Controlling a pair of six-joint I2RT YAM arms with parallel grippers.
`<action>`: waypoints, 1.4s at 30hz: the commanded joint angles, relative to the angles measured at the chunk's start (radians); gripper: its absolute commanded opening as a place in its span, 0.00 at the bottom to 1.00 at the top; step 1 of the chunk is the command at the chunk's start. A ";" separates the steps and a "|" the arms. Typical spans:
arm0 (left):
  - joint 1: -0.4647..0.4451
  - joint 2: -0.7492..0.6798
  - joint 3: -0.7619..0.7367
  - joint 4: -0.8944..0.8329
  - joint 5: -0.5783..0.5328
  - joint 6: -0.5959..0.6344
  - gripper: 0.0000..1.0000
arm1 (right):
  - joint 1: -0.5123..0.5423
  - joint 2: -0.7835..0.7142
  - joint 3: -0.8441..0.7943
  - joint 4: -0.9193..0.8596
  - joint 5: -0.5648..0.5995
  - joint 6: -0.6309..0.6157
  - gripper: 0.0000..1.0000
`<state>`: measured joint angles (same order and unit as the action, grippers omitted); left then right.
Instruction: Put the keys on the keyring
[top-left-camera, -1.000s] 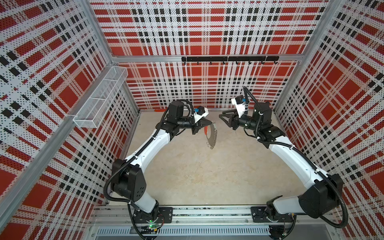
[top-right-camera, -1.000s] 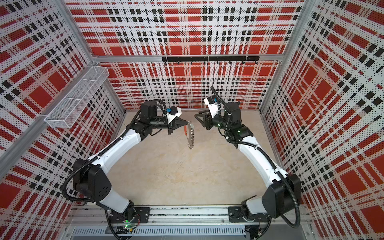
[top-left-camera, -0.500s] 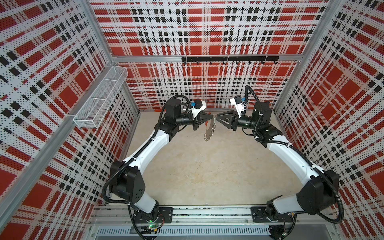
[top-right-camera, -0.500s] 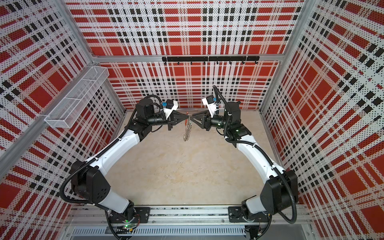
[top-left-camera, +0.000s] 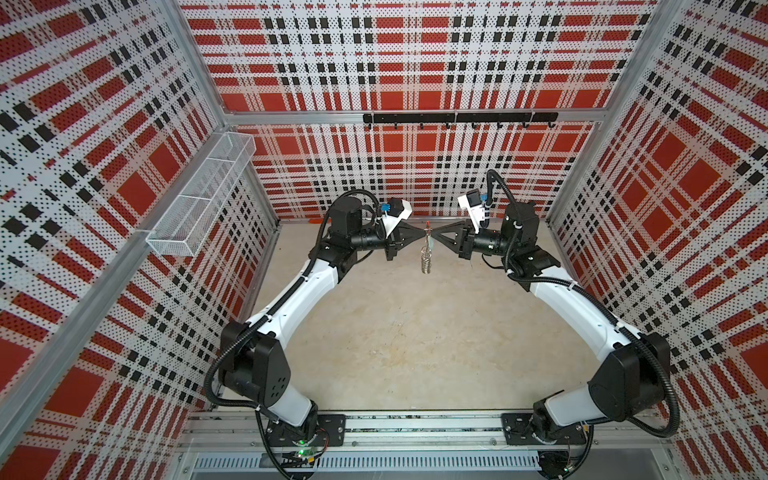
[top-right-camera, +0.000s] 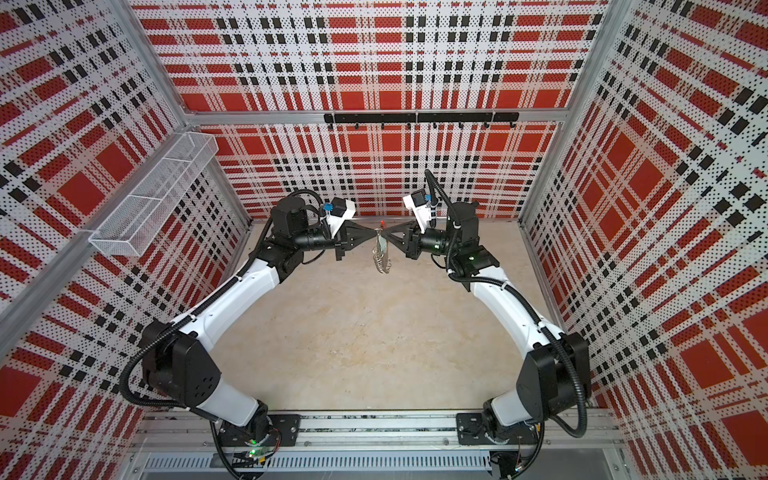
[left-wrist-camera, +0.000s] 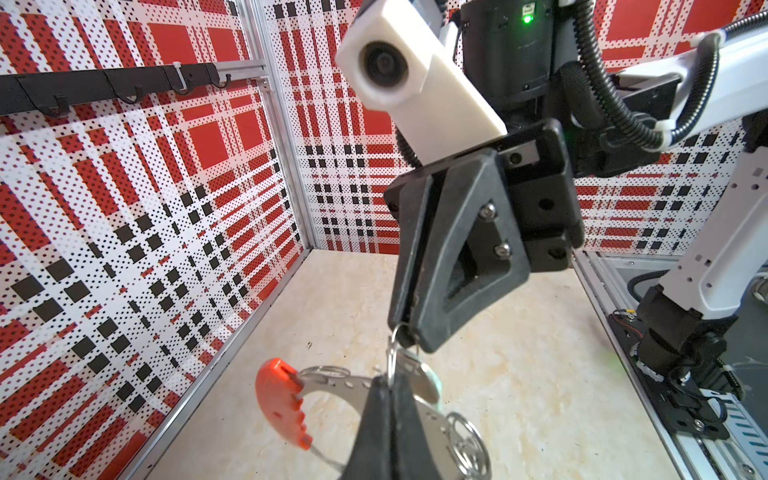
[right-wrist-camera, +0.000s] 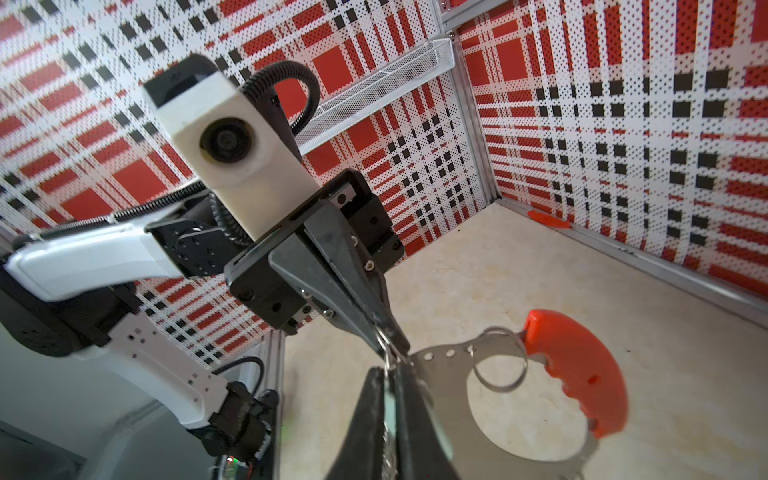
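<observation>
1. The left hand (top-left-camera: 422, 237) is clamped shut on the metal band of the keyring (left-wrist-camera: 332, 384).
2. The right hand (top-left-camera: 434, 238) meets it tip to tip and is closing on a thin wire ring at the keyring's top.
3. The keyring, with its orange handle (right-wrist-camera: 577, 365), hangs in the air above the surface (top-left-camera: 415, 332), near the middle of its back edge.

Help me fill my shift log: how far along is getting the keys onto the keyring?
Done: the keyring hangs clear of the table. In hand: the left end effector is shut on the keyring's band, and the right end effector is closing on a thin wire ring beside it, tips nearly meeting. Remaining: I can't tell whether the keys are threaded on; that and letting go look outstanding.
</observation>
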<state>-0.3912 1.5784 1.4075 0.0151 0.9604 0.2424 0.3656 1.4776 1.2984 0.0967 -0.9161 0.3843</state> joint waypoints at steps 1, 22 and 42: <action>0.008 -0.019 0.027 0.034 0.011 -0.005 0.00 | 0.008 -0.002 0.030 0.015 -0.003 -0.015 0.00; -0.004 -0.080 -0.100 0.368 -0.045 -0.115 0.00 | -0.005 -0.013 0.006 -0.081 0.077 0.136 0.00; -0.038 -0.081 -0.161 0.496 -0.080 -0.190 0.00 | -0.019 -0.036 -0.026 -0.021 0.047 0.262 0.41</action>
<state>-0.4194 1.5414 1.2568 0.4313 0.8825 0.0807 0.3561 1.4761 1.2701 0.1417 -0.9051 0.6983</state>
